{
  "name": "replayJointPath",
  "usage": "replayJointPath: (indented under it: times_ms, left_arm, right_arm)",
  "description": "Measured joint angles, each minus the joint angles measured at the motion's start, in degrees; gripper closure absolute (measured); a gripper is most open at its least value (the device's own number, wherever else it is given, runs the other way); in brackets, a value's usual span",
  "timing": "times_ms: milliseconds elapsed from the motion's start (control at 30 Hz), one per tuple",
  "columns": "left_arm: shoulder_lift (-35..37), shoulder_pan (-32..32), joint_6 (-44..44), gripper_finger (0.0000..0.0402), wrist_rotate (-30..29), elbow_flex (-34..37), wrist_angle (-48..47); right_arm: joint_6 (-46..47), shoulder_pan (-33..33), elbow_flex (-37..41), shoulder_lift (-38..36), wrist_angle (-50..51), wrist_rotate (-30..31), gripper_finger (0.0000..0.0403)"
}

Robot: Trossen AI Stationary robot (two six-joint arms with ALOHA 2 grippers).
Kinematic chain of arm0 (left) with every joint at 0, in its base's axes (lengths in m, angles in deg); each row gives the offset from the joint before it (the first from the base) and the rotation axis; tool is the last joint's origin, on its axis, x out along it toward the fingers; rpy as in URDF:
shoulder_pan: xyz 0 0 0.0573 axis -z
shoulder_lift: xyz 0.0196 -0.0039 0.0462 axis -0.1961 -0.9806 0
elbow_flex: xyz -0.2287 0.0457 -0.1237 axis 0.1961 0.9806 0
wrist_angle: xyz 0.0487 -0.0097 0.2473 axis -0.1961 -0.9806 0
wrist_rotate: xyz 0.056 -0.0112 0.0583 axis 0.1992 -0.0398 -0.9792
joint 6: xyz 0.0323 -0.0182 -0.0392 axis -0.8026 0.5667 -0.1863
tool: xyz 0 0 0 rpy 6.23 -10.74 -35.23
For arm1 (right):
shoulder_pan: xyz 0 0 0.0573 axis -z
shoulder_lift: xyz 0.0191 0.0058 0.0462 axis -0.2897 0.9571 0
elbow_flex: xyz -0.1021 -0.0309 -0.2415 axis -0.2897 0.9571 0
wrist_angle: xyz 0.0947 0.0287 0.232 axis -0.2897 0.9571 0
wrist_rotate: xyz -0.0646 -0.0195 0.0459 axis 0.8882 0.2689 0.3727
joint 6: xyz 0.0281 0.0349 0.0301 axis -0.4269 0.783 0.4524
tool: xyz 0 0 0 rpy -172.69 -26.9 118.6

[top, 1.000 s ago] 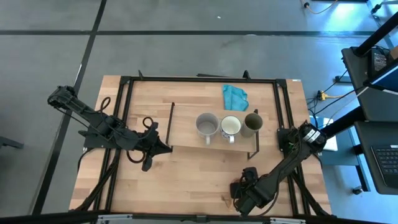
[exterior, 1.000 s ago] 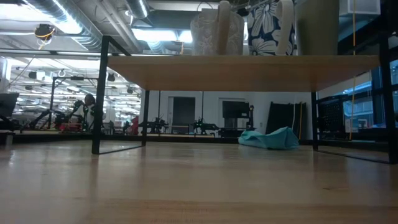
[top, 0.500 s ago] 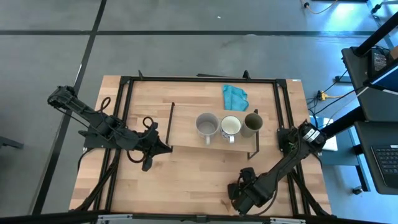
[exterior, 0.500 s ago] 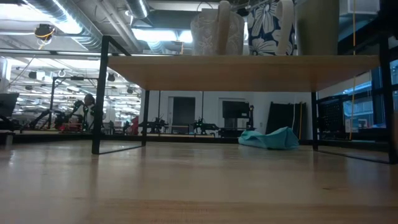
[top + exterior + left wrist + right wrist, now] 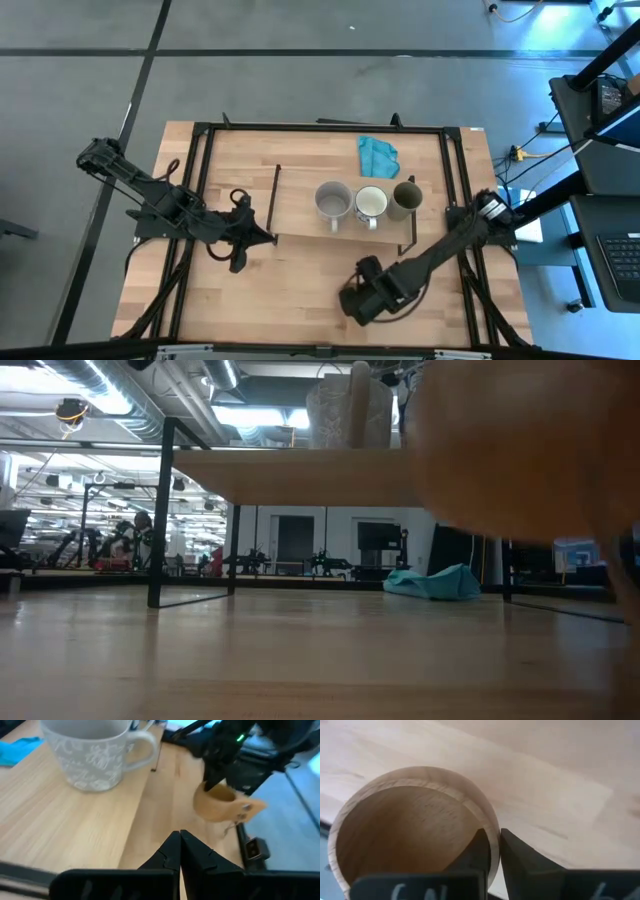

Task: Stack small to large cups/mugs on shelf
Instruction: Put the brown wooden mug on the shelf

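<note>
The right pincer (image 5: 358,303) pinches the rim of the wooden cup (image 5: 415,825) — one finger inside, one outside — holding it over the bench (image 5: 300,270), in front of the shelf (image 5: 300,215). The grey mug (image 5: 334,202), white mug (image 5: 371,204) and olive cup (image 5: 405,198) stand on the shelf beyond it. The left pincer (image 5: 270,238) — fingers pressed together — waits beside the shelf's end.

— Any lettering, labels or numbers readable anywhere?
— None. Only a decorative pattern on the grey mug (image 5: 95,755), no words. Faint pale strokes on the right end effector (image 5: 490,857), too cut off to read.
</note>
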Motion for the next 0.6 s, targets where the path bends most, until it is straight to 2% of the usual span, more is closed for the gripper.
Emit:
replayJointPath:
  times_ms: [233,600]
  left_arm:
    - [0.0,0.0,0.13,0.0401,-0.97,0.02,-1.02]
    - [0.0,0.0,0.11,0.0401,-1.45,0.02,-0.99]
  right_arm:
    - [-12.32,4.71,-8.05,-0.04,6.03,1.74,0.0371]
    - [-19.12,9.65,-7.81,3.81,-2.07,-1.06,0.0369]
